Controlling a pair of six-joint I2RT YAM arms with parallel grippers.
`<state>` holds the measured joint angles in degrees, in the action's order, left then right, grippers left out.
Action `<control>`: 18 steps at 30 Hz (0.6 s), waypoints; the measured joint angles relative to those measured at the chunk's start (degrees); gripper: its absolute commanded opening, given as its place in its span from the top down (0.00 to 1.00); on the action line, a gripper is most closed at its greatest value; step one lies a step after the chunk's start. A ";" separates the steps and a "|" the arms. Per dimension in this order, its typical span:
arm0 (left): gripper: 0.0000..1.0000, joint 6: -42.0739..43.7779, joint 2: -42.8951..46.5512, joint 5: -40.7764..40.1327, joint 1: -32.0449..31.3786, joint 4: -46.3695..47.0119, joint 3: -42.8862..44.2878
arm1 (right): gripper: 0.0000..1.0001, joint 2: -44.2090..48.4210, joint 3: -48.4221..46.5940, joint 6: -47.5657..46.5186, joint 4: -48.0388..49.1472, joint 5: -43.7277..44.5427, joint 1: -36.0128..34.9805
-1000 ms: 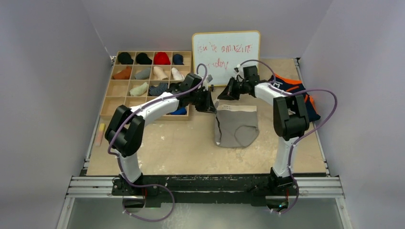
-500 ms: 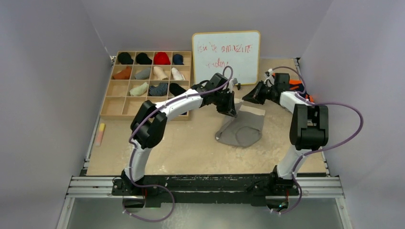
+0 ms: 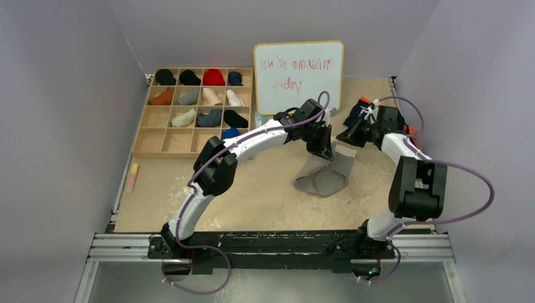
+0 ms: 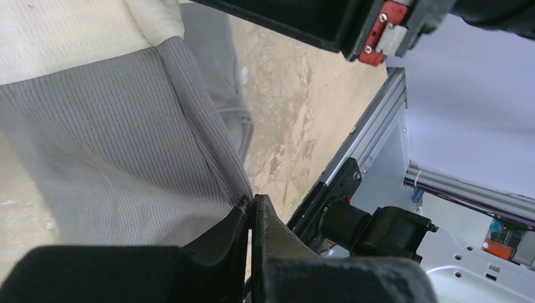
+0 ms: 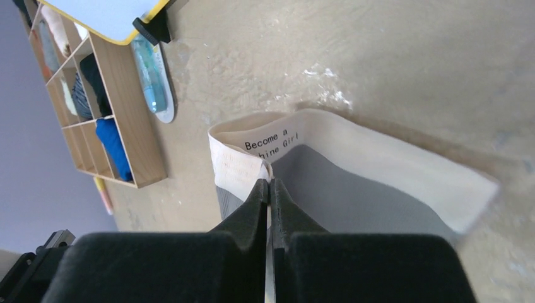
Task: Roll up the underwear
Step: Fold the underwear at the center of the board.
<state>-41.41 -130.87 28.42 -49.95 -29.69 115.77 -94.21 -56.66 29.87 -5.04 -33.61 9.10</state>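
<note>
Grey underwear: the grey underwear lies right of centre on the table in the overhead view. Its upper edge is lifted toward both grippers and its lower part rests on the surface.
Left gripper: the left gripper reaches in from the lower left to the garment's upper left corner, with its jaws pressed together on the cloth.
Right gripper: the right gripper sits just to the right, at the left end of the waistband, with its jaws also pinching the cloth.
Left wrist view alone: ribbed grey fabric fills the left half of the frame, and a fold runs down into the closed fingertips. The cream waistband lies at the upper left. The other gripper's black body, with a red part, crosses the top edge.
Right wrist view alone: the closed fingers nip the left end of the waistband, which stands open as a loop with grey inside. The black print "Become a" can be read on it.
Navy underwear: the navy underwear, with orange trim, lies at the upper right of the overhead frame. It is mostly hidden behind the right arm.
Whiteboard: the whiteboard stands upright at top centre with red scribble on it. Only its yellow-edged corner shows in the right wrist view, at the upper left.
Wooden tray: the wooden tray sits at the upper left of the overhead view, with small rolled garments in its compartments. Its near edge shows at the left of the right wrist view.
</note>
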 measured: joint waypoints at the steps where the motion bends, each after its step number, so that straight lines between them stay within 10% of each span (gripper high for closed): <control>1: 1.00 0.02 -0.44 0.11 -0.42 -0.44 0.83 | 1.00 1.77 0.96 0.13 -0.09 1.33 0.20; 18: 1.00 -0.22 -8.15 1.70 -4.24 -2.08 8.72 | 1.00 8.28 5.99 1.09 -5.35 12.50 7.96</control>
<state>-41.63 -139.02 30.13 -54.19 -31.77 124.49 -85.93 -50.68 30.96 -10.39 -21.10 17.06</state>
